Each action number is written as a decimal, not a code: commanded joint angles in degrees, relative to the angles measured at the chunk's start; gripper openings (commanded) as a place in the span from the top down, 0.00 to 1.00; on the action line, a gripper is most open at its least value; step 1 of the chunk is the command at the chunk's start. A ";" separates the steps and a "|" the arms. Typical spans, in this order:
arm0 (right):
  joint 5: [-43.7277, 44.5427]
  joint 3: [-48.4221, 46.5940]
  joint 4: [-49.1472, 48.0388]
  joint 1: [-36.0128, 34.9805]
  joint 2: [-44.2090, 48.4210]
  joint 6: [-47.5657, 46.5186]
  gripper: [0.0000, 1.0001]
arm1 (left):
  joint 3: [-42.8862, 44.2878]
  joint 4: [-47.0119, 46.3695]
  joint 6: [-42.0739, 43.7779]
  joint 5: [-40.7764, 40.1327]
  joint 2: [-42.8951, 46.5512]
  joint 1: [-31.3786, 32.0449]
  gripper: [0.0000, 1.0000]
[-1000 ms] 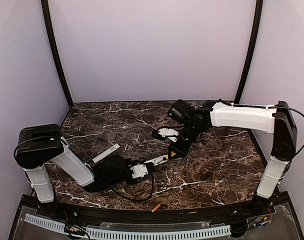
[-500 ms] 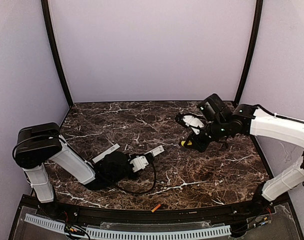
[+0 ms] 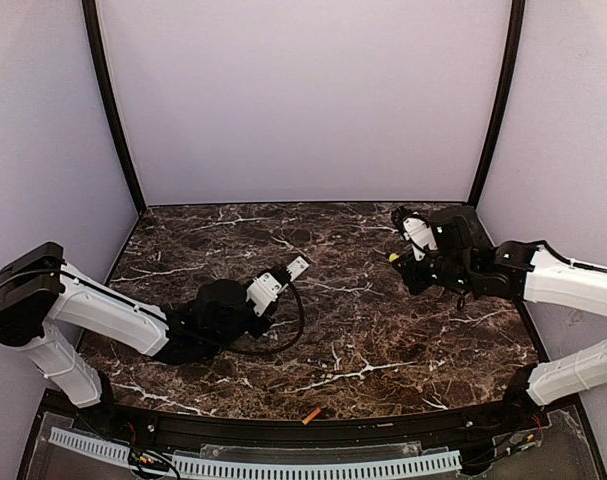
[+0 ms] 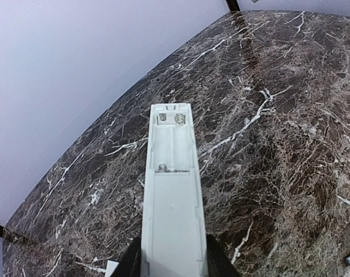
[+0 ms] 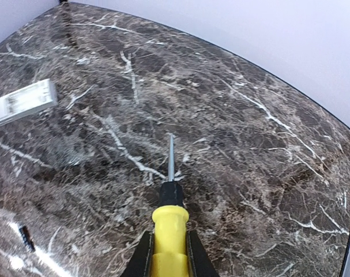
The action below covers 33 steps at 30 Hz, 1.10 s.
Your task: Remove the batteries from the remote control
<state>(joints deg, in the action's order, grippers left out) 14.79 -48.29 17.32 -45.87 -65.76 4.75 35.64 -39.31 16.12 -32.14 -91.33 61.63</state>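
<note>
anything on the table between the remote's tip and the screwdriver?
Nothing. Top view shows only bare marble tabletop between the remote control and the screwdriver; right wrist view agrees.

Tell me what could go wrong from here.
1. The left hand grips the remote control by one end only, so the long overhang could twist loose.
2. The screwdriver in the right hand has a bare tip that could scrape the table or the remote.
3. The orange battery lies at the table's near edge and might roll off.
</note>
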 commanded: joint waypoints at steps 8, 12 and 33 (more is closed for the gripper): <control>16.37 -3.33 -21.76 8.02 -20.33 3.52 1.00 | -0.32 23.47 -15.07 -4.92 15.66 -0.01 1.00; 16.10 -6.07 -24.42 10.75 -28.15 4.81 1.00 | -0.75 29.65 -17.55 -6.17 19.71 0.00 1.00; 9.25 -8.35 -21.04 13.08 -39.96 8.04 0.84 | -2.57 32.44 -25.02 -10.55 21.53 -0.01 1.00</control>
<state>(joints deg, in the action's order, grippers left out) 25.34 -56.58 -3.92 -33.08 -104.38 11.66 33.47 -5.58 -8.21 -41.12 -69.12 61.63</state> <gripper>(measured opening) 0.154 0.296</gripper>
